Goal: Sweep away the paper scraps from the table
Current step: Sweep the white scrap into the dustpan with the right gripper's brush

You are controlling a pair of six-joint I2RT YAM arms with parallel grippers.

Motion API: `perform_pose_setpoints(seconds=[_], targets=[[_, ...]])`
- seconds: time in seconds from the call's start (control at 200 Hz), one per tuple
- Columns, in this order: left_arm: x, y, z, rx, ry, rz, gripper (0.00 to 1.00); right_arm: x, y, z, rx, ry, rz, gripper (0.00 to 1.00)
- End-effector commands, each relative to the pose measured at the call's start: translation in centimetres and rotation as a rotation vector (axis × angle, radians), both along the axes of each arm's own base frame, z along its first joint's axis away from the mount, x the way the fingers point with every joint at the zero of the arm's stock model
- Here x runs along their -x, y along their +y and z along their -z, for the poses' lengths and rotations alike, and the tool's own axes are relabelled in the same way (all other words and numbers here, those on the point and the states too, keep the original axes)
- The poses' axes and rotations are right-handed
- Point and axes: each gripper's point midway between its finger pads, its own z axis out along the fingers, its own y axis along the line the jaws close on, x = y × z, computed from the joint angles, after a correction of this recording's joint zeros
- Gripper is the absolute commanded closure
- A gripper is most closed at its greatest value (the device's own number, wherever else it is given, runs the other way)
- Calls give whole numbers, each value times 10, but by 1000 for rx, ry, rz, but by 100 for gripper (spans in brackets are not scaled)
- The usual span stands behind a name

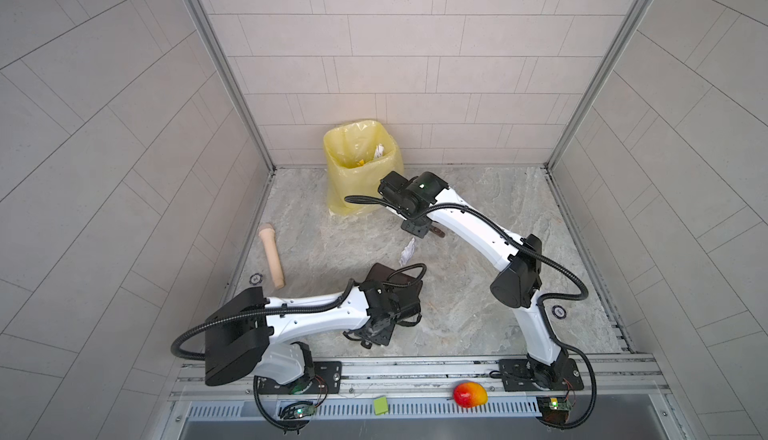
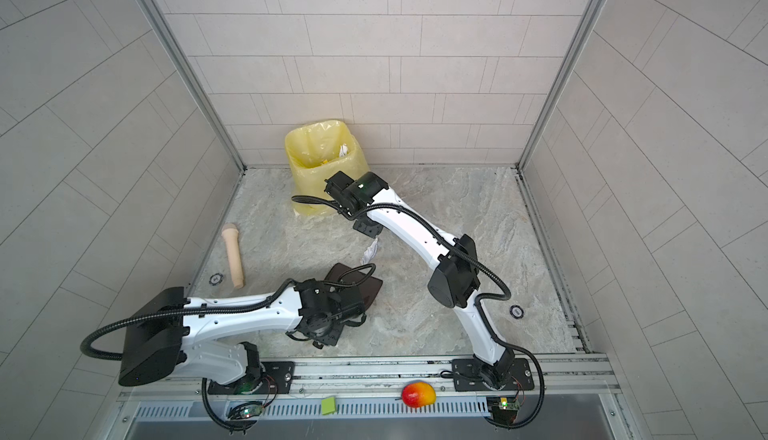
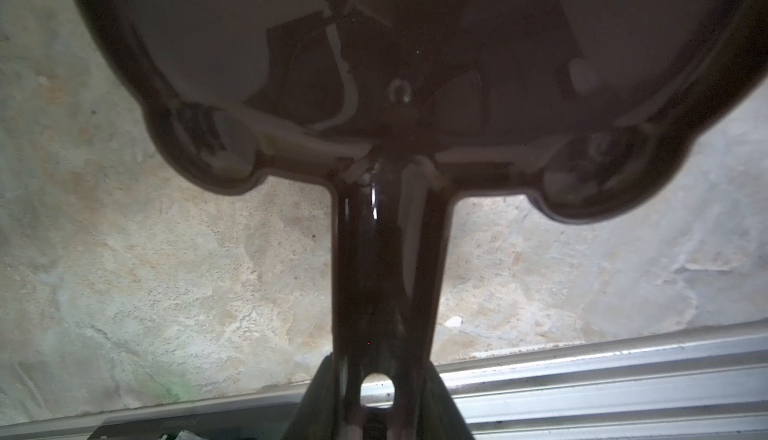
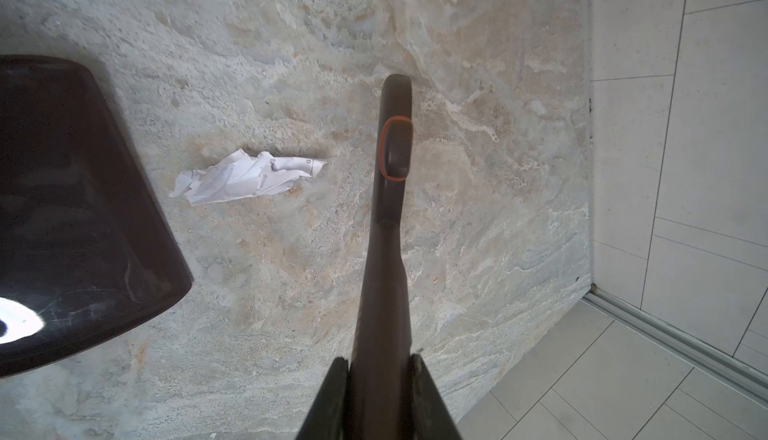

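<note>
The right gripper (image 4: 380, 392) clamps the brush (image 4: 392, 147); the left gripper (image 3: 376, 411) clamps the dustpan (image 4: 83, 209). 1 white scrap (image 4: 245, 178) lies on the table (image 4: 478, 230) between them. Best keep the pan lip flat and sweep low, nearward into it

Looking along a glossy dark-brown dustpan (image 3: 415, 64) from behind. Gripped near the end of its handle (image 3: 374, 272) by the left fingers (image 3: 320, 400), pressed to both flanks, with a hang hole (image 3: 376, 388) between them. Reckoning the handle as six o'clock of the pan: bare marbled worktop (image 3: 166, 272) from seven to nine and from three to five, an aluminium rail (image 3: 623, 375) crossing at six, a tiny white speck (image 3: 453, 321) on the worktop near five. Blurred reflections in the gloss.
</note>
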Motion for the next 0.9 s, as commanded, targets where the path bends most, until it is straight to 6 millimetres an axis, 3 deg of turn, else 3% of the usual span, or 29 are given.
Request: perform_pose_setpoints(seconds=[0.0,0.295,0.741,0.896], targets=[[0,5,5,-18,13,-6,100,14,10,0,7,29,-58,100],[1,7,8,-24,38,-4,100,53,26,7,-27,143,-125,100],[1,5,12,-28,50,2,100,132,49,-20,-169,295,-200,100],[1,6,11,-27,47,4,100,150,53,-29,-197,314,-208,100]])
